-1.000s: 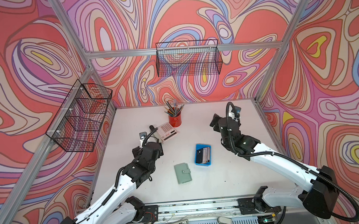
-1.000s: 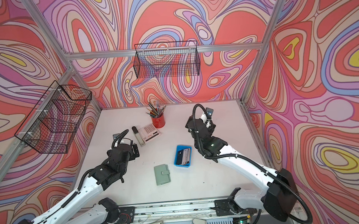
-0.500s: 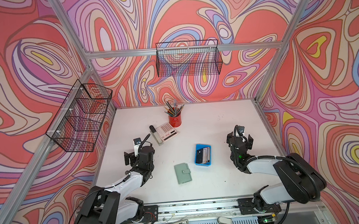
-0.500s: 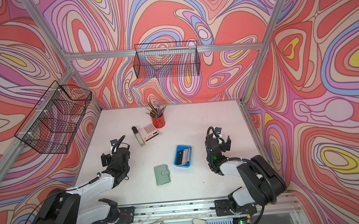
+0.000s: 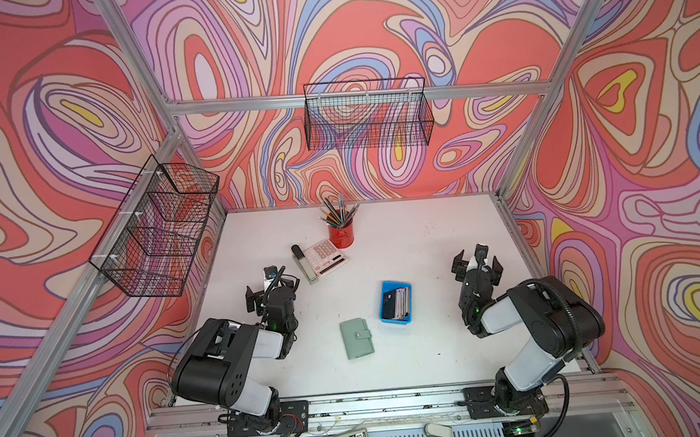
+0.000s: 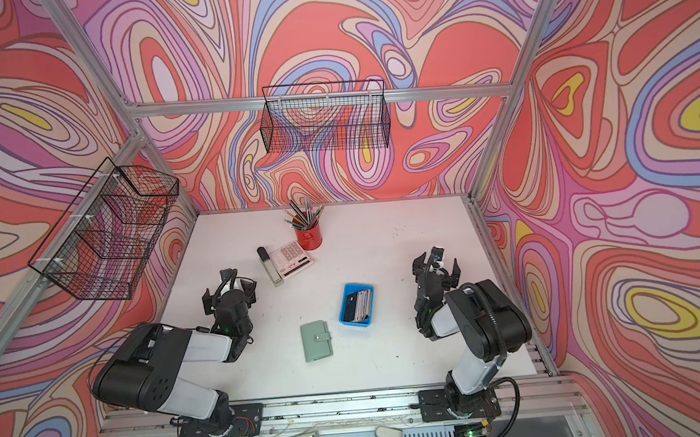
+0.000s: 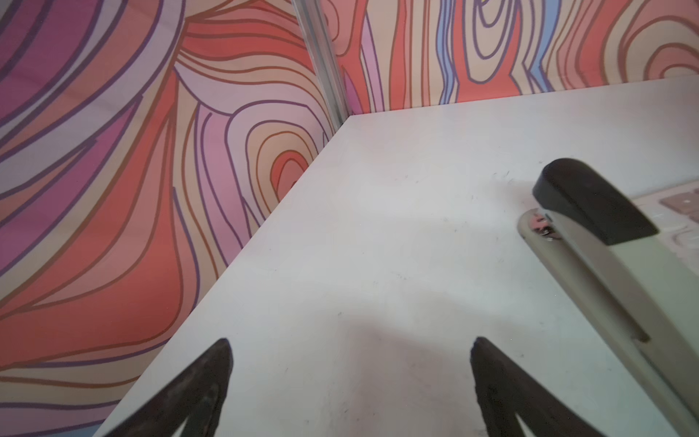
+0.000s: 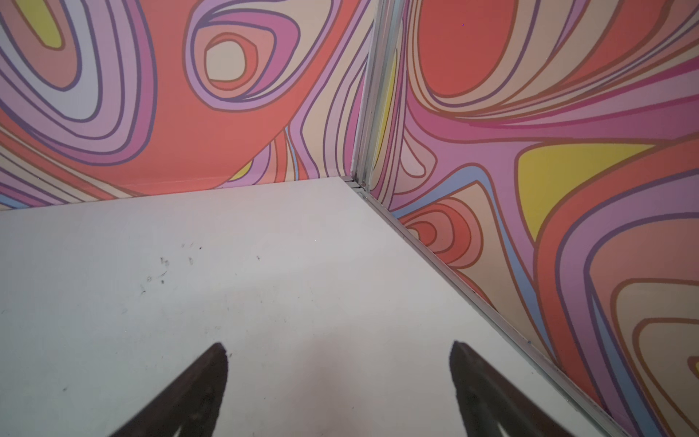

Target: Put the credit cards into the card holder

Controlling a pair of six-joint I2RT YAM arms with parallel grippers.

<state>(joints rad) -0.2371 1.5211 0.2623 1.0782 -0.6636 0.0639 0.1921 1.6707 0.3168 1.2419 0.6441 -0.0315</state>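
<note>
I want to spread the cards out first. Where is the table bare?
Widest bare patch: far right, between the pencil cup and the right gripper. Also the near strip between the card holder and the front rail. Crowded: around the calculator and stapler, beside the left gripper.

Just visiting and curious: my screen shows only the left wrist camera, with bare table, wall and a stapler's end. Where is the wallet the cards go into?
Observer: The card holder lies closed on the table, near the middle of its front half.
Operator: And the cards?
Observer: The credit cards sit packed in a blue tray, just right of the holder and a little farther back, not touching it.
Operator: Is the other arm holding anything?
Observer: No. The right gripper is open and empty, over bare table near the right edge.
</note>
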